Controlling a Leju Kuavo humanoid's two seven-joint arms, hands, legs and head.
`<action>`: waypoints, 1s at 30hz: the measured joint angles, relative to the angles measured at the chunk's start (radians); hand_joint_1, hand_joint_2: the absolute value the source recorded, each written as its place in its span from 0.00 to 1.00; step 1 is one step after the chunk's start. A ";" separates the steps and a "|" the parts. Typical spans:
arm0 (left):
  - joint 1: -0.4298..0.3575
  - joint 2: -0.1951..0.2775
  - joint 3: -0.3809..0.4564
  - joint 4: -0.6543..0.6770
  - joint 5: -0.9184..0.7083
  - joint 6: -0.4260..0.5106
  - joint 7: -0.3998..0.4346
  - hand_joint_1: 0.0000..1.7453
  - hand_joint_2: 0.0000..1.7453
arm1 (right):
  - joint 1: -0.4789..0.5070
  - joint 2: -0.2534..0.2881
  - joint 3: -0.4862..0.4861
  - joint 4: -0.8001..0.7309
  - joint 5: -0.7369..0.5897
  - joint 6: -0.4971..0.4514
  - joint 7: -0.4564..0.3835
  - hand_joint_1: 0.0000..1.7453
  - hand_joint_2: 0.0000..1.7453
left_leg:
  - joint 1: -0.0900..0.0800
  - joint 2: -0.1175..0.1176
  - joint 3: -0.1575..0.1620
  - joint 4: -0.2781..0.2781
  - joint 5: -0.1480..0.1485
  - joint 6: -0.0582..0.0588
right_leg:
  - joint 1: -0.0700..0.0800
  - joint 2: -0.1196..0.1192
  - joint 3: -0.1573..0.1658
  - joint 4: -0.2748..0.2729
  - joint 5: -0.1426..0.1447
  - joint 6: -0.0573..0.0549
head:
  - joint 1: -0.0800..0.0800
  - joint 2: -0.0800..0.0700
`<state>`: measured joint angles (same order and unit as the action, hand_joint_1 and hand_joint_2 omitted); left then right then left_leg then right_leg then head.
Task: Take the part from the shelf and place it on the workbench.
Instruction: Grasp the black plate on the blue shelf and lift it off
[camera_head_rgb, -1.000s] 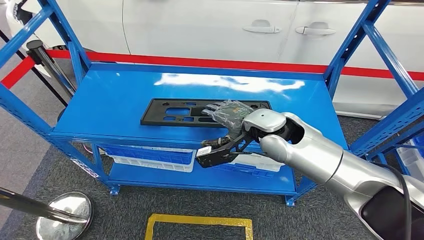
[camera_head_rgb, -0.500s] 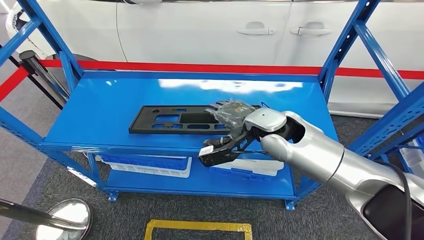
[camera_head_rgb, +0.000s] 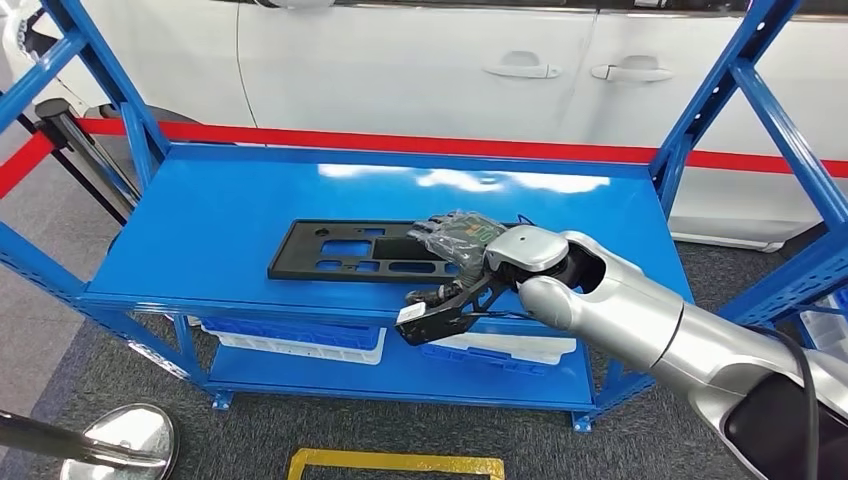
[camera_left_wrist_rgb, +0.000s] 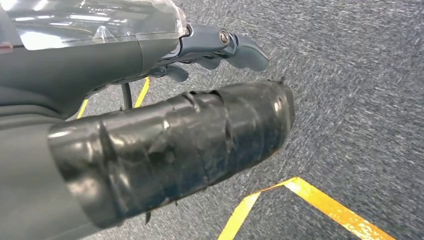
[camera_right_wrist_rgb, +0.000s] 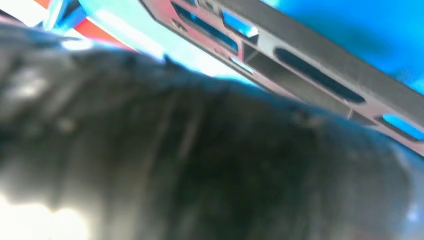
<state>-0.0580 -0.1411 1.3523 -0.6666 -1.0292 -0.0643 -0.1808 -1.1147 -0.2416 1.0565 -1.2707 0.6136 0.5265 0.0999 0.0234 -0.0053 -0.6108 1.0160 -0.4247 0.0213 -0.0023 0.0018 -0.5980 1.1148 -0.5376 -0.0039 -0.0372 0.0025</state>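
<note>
The part (camera_head_rgb: 350, 250) is a long flat black plastic panel with several cut-outs, lying on the blue shelf's top deck (camera_head_rgb: 230, 210) near its front edge. My right hand (camera_head_rgb: 458, 232), wrapped in clear film, lies with its fingers flat on the part's right end. Its thumb shows by the part's front edge, but a grip cannot be confirmed. In the right wrist view the part (camera_right_wrist_rgb: 320, 70) runs close past the blurred dark thumb (camera_right_wrist_rgb: 190, 165). My left hand (camera_left_wrist_rgb: 200, 95) hangs over the carpet and holds nothing, its taped thumb apart from the fingers.
Blue uprights and diagonal braces (camera_head_rgb: 745, 100) frame both ends of the shelf. Blue and white bins (camera_head_rgb: 300, 335) sit on the lower deck. A white car (camera_head_rgb: 420, 70) stands behind a red belt. A stanchion base (camera_head_rgb: 120, 440) and yellow floor tape (camera_head_rgb: 395, 465) lie in front.
The whole picture has shifted, so the camera moved. My right hand sits at about the same spot on the part's right end as a second ago. The part still lies flat on the deck.
</note>
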 joint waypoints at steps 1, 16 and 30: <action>0.000 0.000 0.000 0.001 0.000 0.000 0.000 0.00 0.00 | 0.003 -0.001 0.002 0.001 -0.001 0.000 -0.002 0.00 0.00 | 0.000 0.000 0.003 -0.001 -0.003 0.004 | -0.002 0.000 -0.034 0.064 -0.025 0.003 | 0.000 0.000; -0.002 0.001 0.000 0.010 0.000 0.000 -0.002 0.00 0.00 | 0.046 -0.005 0.022 0.007 -0.012 -0.012 -0.008 0.00 0.00 | -0.001 0.002 -0.027 0.135 -0.107 -0.039 | -0.008 0.000 -0.002 -0.091 0.092 -0.038 | 0.000 0.000; 0.000 -0.002 -0.001 0.005 -0.007 -0.005 0.005 0.00 0.00 | 0.047 -0.006 0.031 0.008 -0.008 -0.011 -0.015 0.00 0.00 | -0.001 0.001 0.009 -0.006 -0.003 0.000 | 0.005 0.002 0.009 -0.026 0.015 -0.005 | 0.001 0.000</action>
<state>-0.0580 -0.1431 1.3516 -0.6612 -1.0362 -0.0690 -0.1755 -1.0674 -0.2471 1.0871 -1.2629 0.6057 0.5156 0.0851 0.0220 -0.0042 -0.6018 1.0103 -0.4275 0.0213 0.0031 0.0037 -0.5886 1.0884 -0.5223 -0.0093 -0.0365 0.0026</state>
